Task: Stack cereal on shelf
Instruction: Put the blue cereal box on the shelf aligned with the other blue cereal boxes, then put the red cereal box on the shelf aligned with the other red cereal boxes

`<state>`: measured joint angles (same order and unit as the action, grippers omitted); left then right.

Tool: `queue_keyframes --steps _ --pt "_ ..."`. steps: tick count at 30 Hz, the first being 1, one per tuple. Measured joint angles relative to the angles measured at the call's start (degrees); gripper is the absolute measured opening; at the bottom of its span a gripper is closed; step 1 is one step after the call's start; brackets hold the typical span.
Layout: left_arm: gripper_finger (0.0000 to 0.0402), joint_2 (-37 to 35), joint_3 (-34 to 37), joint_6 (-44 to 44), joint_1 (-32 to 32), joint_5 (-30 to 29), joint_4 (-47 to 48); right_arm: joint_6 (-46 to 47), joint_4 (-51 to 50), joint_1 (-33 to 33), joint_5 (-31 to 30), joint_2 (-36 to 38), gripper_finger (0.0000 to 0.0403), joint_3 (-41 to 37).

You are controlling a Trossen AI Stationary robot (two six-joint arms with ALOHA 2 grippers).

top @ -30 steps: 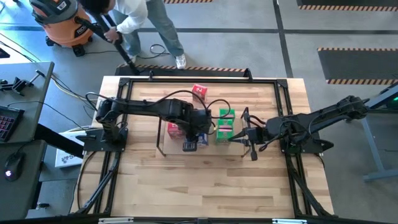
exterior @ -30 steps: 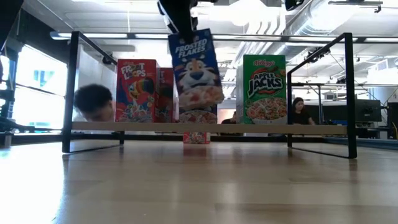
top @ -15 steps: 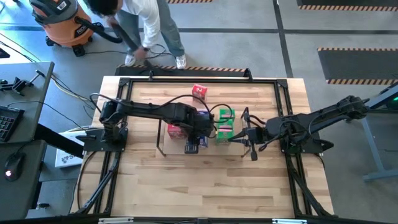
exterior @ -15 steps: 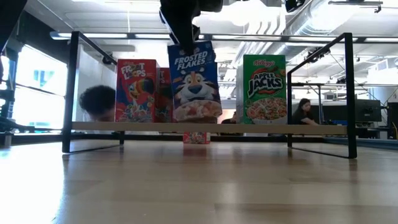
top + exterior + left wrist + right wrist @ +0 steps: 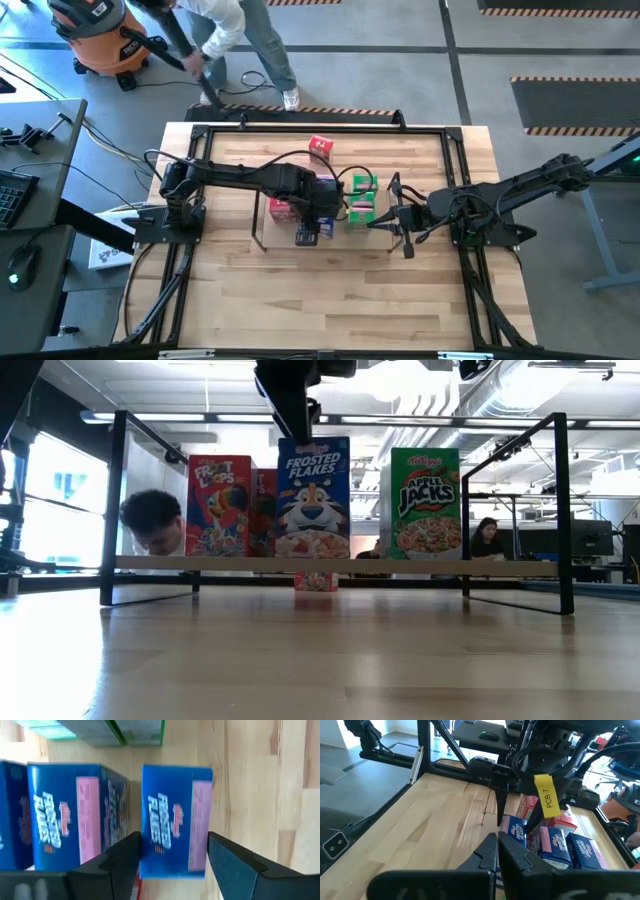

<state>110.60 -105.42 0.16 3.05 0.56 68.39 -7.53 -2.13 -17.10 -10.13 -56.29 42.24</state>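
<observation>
The shelf (image 5: 500,565) is a low board in a thin black frame. On it stand a red cereal box (image 5: 220,505), a blue one (image 5: 314,495) and a green one (image 5: 425,500), all upright on their bottom ends. My left gripper (image 5: 174,855) is open and points down over the blue box, one finger on either side of its top end. More blue boxes (image 5: 65,815) stand behind it. My right gripper (image 5: 497,847) is shut and hovers over the right end of the shelf (image 5: 400,222). My left gripper comes from above, its fingers (image 5: 227,865) on either side of the blue box's top end (image 5: 175,810). The box stands upright on the shelf board. I cannot tell whether the fingers touch it.
A lone red box (image 5: 321,147) lies on the table beyond the shelf. A black rail frame (image 5: 440,130) borders the tabletop. A person with an orange vacuum (image 5: 95,35) works on the floor past the far edge. Bare wood fills the near half.
The blue box, tilted and raised under my left gripper a second ago, has come down and swung upright. It now stands on the shelf board between the red and green boxes. My left gripper has sunk a little with it.
</observation>
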Motion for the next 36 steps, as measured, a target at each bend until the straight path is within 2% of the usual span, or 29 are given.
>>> queue_keyframes --steps 6,10,13,18,22,25,27,31,33,36 --pt "0.0213 -0.8 -4.9 1.6 0.2 -3.5 2.8 0.0 0.0 0.0 0.0 0.0 0.0 0.0" --pt "0.0198 -6.1 -3.0 1.2 0.9 -4.5 -1.4 0.0 -0.3 0.0 0.0 0.0 0.0 0.0" --pt "0.0182 -11.2 4.0 0.7 1.7 -5.8 -9.0 0.0 -0.6 0.0 -0.1 0.0 0.0 0.0" --pt "0.0153 -23.5 22.9 -0.8 1.8 -6.2 -29.5 -0.3 -0.2 0.9 -1.8 0.0 0.0 0.0" --pt "0.0132 -32.3 38.1 -1.8 -0.3 -6.2 -46.5 0.0 0.1 2.9 -2.5 0.0 0.0 0.0" --pt "0.0121 -37.7 45.5 -3.2 -3.2 -6.2 -56.1 1.2 0.2 5.1 -2.6 0.0 0.0 0.0" --pt "0.0117 -39.8 48.3 -5.6 -5.8 -6.0 -59.0 2.5 0.4 7.1 -3.4 0.0 0.0 0.0" --pt "0.0115 -40.8 49.6 -11.2 -11.7 -5.7 -57.1 4.1 0.4 11.5 -3.3 -0.1 0.0 0.0" --pt "0.0115 -40.2 49.6 -10.1 -14.8 -5.3 -55.4 4.1 1.3 13.8 -3.2 -0.4 0.0 0.0" --pt "0.0112 -38.6 49.6 -6.3 -19.4 -1.1 -55.1 4.1 1.9 17.1 -1.9 -1.1 0.0 0.0"
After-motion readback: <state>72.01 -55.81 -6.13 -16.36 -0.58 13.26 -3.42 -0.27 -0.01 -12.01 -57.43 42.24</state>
